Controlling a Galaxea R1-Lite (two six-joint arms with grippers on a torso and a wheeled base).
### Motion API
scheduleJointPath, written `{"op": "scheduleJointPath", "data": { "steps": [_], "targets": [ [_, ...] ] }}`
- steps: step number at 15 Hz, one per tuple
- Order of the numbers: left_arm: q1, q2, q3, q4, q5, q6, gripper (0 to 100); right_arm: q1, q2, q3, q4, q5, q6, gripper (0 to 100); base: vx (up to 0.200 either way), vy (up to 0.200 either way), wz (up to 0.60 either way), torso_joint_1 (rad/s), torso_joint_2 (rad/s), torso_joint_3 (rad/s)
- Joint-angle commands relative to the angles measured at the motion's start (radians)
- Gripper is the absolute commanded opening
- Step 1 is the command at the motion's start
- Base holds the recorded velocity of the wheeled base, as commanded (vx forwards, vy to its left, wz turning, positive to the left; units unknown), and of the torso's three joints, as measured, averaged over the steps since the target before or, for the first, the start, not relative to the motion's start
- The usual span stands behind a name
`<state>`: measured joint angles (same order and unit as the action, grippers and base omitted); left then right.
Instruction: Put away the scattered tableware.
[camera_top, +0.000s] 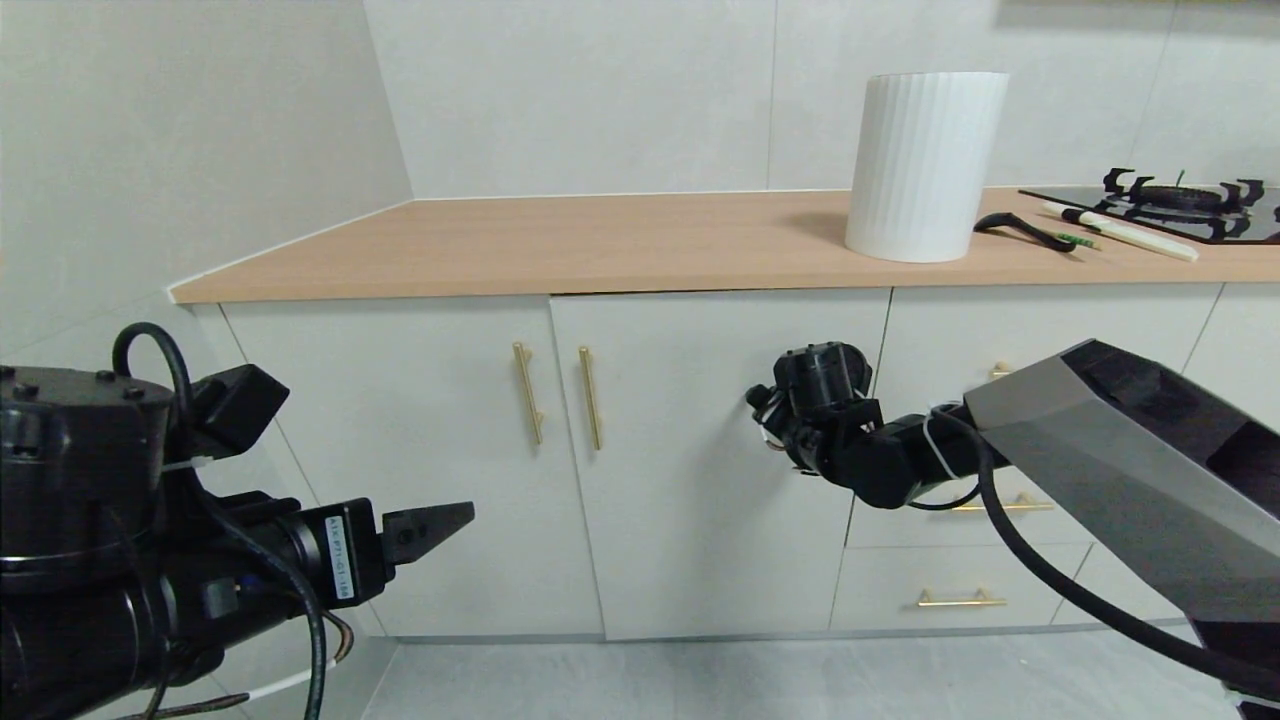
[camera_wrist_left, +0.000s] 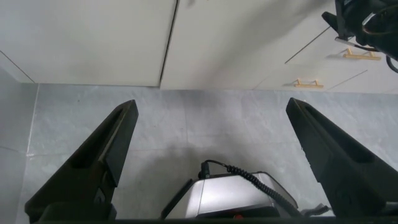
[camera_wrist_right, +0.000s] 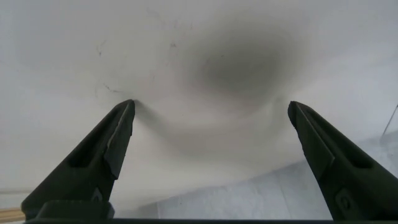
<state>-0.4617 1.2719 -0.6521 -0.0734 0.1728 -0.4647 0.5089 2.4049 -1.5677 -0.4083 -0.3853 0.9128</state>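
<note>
Scattered tableware: a black curved utensil (camera_top: 1025, 231) and a long white utensil (camera_top: 1130, 232) lie near the right end of the table (camera_top: 600, 245), between a ribbed white container (camera_top: 925, 165) and the hob (camera_top: 1180, 200). Nothing appears stowed yet. The white utensil's long axis runs obliquely, from the back toward the front edge. The right claw (camera_wrist_right: 210, 106), released and empty, faces a cabinet door (camera_top: 700, 450). The left claw (camera_wrist_left: 211, 104), likewise released, hangs over the floor (camera_wrist_left: 205, 130).

Ribbed white canister (camera_top: 925, 165); light wood-grain desk (camera_top: 600, 245); black utensil (camera_top: 1022, 231); off-white cabinet doors (camera_top: 400, 450) with brass-gold handles (camera_top: 528, 392); grey tiled floor (camera_top: 700, 680).
</note>
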Motion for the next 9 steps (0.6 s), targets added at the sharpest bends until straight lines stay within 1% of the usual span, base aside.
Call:
{"op": "scheduleJointPath", "data": {
  "steps": [1,6,8,9],
  "targets": [
    [0.000,0.001,0.000,0.000,0.001,0.000,100,-0.012,0.017,-0.025,0.002,-0.014,0.000,100,0.000,0.000,0.00,0.000,0.00,0.000],
    [0.002,0.001,0.000,0.000,0.001,-0.002,100,-0.023,0.000,-0.014,0.002,-0.014,-0.002,100,0.000,0.000,0.00,0.000,0.00,0.000],
    [0.002,0.000,0.000,0.000,0.001,-0.002,100,0.000,-0.098,0.090,0.000,0.023,-0.003,100,0.000,0.000,0.00,0.000,0.00,0.000],
    [0.002,-0.002,0.000,0.000,0.001,-0.002,100,0.017,-0.187,0.173,-0.003,0.086,-0.005,100,0.000,0.000,0.00,0.000,0.00,0.000]
  ]
}}
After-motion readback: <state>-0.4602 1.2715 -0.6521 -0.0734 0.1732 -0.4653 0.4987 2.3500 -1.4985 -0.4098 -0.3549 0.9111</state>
